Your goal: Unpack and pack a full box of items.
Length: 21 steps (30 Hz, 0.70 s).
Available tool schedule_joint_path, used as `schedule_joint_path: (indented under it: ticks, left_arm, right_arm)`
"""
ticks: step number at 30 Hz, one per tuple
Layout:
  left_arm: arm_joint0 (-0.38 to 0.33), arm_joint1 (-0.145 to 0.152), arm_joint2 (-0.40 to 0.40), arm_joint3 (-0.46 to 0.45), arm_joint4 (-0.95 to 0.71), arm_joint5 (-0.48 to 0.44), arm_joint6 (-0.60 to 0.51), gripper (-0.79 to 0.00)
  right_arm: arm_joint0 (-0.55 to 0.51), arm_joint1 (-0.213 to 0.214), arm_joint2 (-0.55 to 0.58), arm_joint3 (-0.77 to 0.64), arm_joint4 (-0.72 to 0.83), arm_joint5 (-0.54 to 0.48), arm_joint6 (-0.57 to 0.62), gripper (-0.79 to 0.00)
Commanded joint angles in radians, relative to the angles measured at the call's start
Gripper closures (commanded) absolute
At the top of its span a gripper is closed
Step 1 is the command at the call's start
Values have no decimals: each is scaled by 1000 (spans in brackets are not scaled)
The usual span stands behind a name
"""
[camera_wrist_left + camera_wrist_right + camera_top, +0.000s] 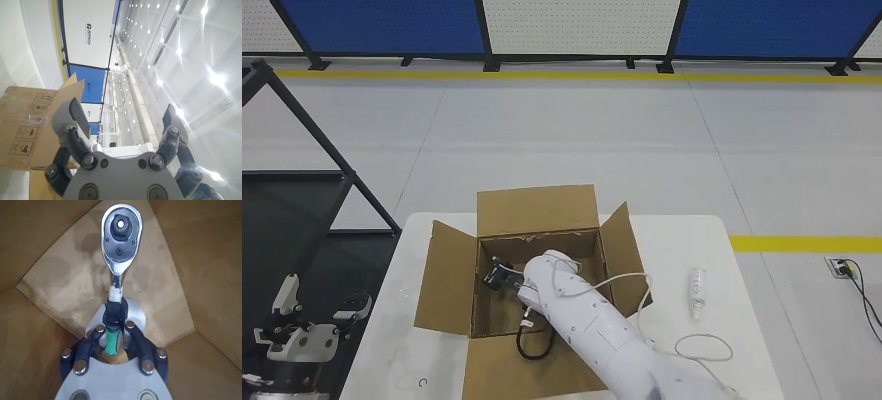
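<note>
An open cardboard box [538,212] stands on the white table [742,330]. My right arm goes down into it from the front. In the right wrist view my right gripper [115,309] is shut on the black and green handle of a ratchet wrench [121,237]. The wrench's chrome head points at the bare brown floor of the box [62,279]. From above, the right gripper [504,275] is near the box's left inner wall. My left gripper [121,108] is open and holds nothing. It faces up toward the ceiling, with the box's outer side [24,121] beside it.
A small white bottle [697,290] lies on the table right of the box, with a loop of white cable [702,347] in front of it. Small clear items [402,292] lie left of the box. A stand with equipment [302,335] is off the table's left edge.
</note>
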Motion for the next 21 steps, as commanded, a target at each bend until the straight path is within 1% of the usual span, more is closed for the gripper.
schedule_joint_path:
  ticks: [1,4,9,12,15,18,21]
  left_arm:
    - [0,0,0,0,0,0,0,-785]
    - [0,0,0,0,0,0,0,-785]
    - [0,0,0,0,0,0,0,-785]
    - [0,0,0,0,0,0,0,-785]
    - [0,0,0,0,0,0,0,-785]
    - [0,0,0,0,0,0,0,-785]
    - [0,0,0,0,0,0,0,-785]
  right_arm:
    - [4,9,8,-7,-1,10,-15,0]
    - [8,28,27,-15,8,4,-39,0]
    - [-3,70,55,-63,13,-59,-81,0]
    - [-23,107,74,-125,-1,-96,-129,0]
    - [-55,147,92,-220,-34,-82,-143,0]
    - [-130,209,132,-432,-97,-11,-93,0]
    - [-247,287,206,-720,-192,43,0,0]
